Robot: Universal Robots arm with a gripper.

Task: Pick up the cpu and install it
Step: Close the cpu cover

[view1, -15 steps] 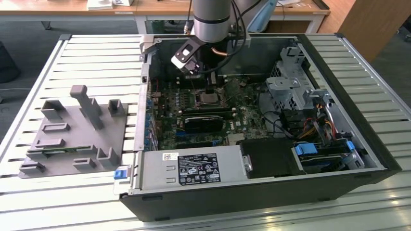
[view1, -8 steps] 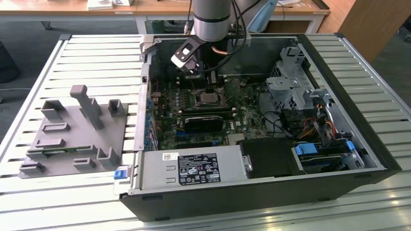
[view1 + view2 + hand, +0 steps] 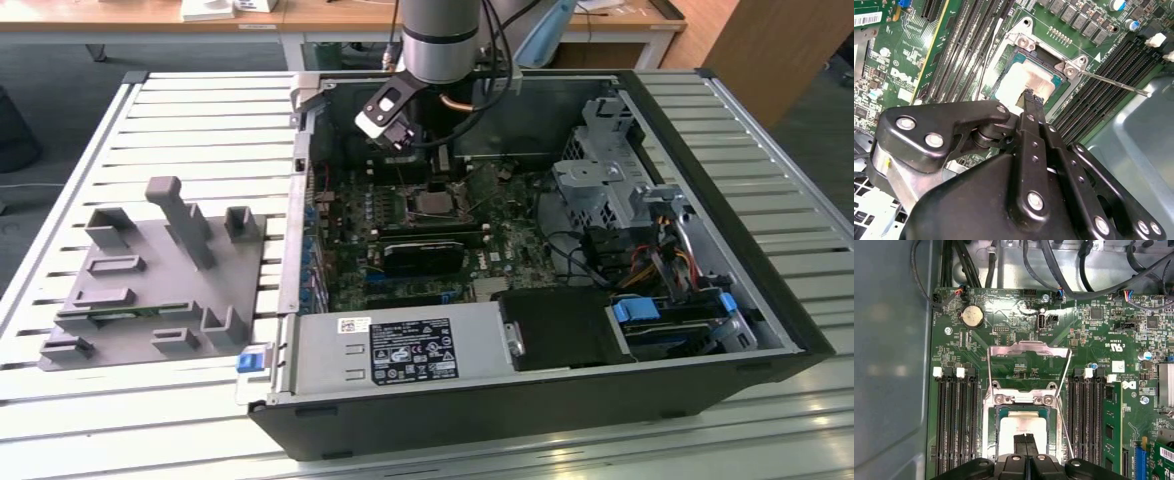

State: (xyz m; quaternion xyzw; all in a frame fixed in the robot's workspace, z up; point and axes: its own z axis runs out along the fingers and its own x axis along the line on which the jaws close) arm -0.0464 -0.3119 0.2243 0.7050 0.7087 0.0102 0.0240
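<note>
One cpu in the open socket, hand closed above it

**Hand.** Both fingers of the hand (image 3: 1025,440) are drawn together with no gap between the pads, and they grip nothing. The tips stand over the silvery top of the cpu (image 3: 1021,426). It cannot be told whether they touch it.

**Task item.** The cpu lies flat inside the socket frame (image 3: 1019,399) on the motherboard, with its pale rim visible along two sides in the second wrist view.

**Hidden or cut off.**
- In both wrist views the hand's black linkage covers the near part of the cpu and of the socket, so the seating on that side cannot be checked.
- In the exterior view the arm (image 3: 441,40) reaches down into the computer case (image 3: 763,250), and the fingertips cannot be made out there.

**Edges and room.**
- The load plate (image 3: 1029,352) stands raised on the socket's side toward the coin battery (image 3: 973,316).
- The thin lever rod (image 3: 1114,82) is swung out and crosses one bank of memory slots.
- Memory slots (image 3: 956,425) flank the socket on both sides, just beside the frame.
- The grey case wall (image 3: 889,365) rises just beyond one bank.
- A grey tray (image 3: 134,300) sits on the slatted table (image 3: 200,120) at the exterior view's left, well apart from the socket.
</note>
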